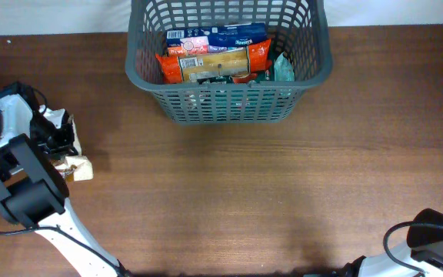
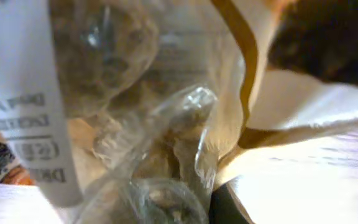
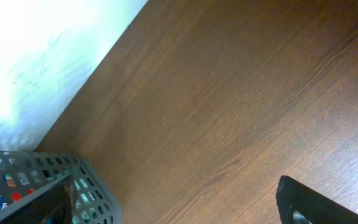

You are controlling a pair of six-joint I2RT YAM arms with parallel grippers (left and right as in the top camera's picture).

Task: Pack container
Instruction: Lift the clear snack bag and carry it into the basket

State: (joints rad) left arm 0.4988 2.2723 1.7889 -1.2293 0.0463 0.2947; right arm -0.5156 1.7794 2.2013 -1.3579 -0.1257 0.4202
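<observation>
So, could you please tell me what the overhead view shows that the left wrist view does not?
Only the overhead view shows the container, a dark grey basket at the far side of the table. It holds several snack packets, and the left arm is at the table's left. Only the left wrist view shows the loose packet close up: clear wrapper, brownish contents, and a white label with print. Both show that same loose packet. Neither shows whether the jaws grip it.
</observation>
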